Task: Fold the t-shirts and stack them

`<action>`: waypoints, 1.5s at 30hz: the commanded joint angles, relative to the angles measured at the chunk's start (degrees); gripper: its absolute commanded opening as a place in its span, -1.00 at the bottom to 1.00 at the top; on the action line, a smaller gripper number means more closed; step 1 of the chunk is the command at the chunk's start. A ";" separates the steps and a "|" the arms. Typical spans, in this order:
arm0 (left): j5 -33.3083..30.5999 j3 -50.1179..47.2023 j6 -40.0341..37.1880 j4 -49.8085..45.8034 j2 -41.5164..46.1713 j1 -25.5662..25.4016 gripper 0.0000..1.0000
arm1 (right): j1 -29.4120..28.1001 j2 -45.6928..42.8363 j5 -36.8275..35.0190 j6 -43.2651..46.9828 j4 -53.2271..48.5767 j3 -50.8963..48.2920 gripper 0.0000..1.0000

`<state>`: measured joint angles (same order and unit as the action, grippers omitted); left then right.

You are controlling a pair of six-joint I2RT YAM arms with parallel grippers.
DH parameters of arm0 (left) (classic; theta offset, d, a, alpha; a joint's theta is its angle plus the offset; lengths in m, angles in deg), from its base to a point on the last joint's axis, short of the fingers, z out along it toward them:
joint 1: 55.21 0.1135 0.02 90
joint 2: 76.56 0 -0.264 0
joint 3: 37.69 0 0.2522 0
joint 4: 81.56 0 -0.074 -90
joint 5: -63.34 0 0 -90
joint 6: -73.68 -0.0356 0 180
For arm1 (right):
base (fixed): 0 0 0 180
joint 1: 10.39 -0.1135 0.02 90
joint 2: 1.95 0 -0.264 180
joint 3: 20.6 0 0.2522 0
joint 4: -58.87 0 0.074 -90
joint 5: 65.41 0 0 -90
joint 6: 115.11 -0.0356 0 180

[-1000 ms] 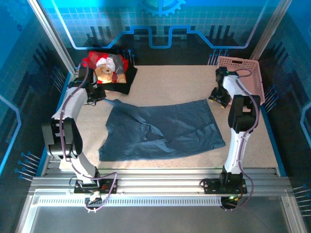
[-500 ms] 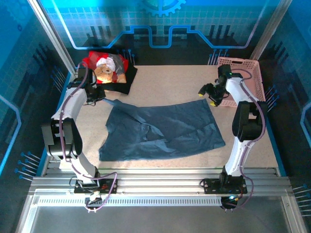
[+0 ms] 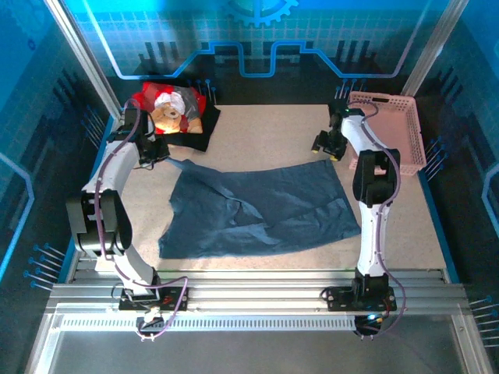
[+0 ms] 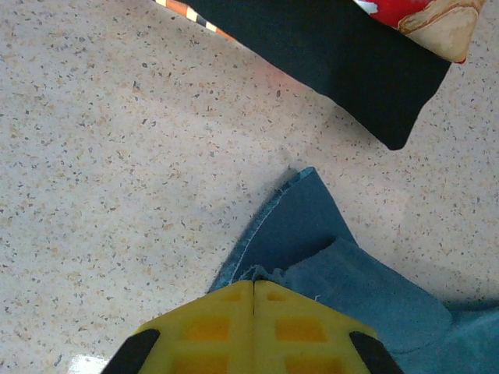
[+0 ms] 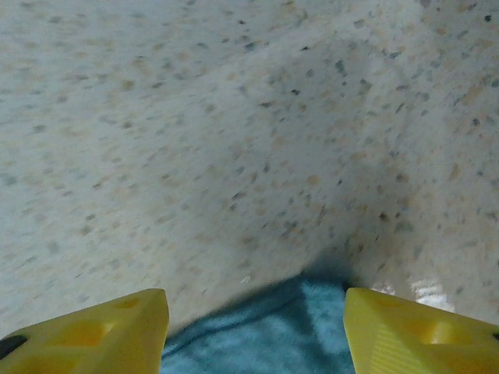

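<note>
The slate-blue t-shirt lies spread flat mid-table. My left gripper is shut on its far left corner; in the left wrist view the yellow fingers pinch a fold of the blue cloth. My right gripper hovers at the shirt's far right corner, open. The right wrist view has the blue corner lying between the parted fingertips, untouched. The red teddy-bear t-shirt rests on the black t-shirt at the back left; the black t-shirt and red t-shirt lie just beyond my left fingers.
A pink lattice basket stands at the back right, close behind my right arm. Bare speckled tabletop stretches between the shirt pile and the basket. The table's metal rail runs along the near edge.
My right gripper swung left from beside the basket to the blue shirt's far right corner. The left gripper has stayed shut on its corner.
</note>
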<state>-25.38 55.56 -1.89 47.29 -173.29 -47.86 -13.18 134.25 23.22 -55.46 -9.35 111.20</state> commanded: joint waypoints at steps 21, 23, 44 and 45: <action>1.98 0.83 1.43 -0.59 0.76 0.31 -1.00 | 0.24 4.39 -4.49 1.11 -3.64 2.02 -0.18; 2.11 1.27 1.39 -0.66 0.37 0.05 -1.00 | 0.21 4.92 -4.44 0.78 -3.56 2.51 -0.33; 6.31 19.86 -0.42 -3.89 -10.05 -2.17 -1.00 | 3.68 -8.94 -9.30 -2.43 4.96 -5.59 -1.00; 6.26 20.97 -0.82 -4.37 -10.90 -2.17 -1.00 | 3.90 -10.17 -9.73 -2.65 6.37 -7.40 -1.00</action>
<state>-20.29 73.24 -1.47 45.43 -182.16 -49.98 -10.19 128.44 16.10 -56.99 -6.25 106.74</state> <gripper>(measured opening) 0.052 0.063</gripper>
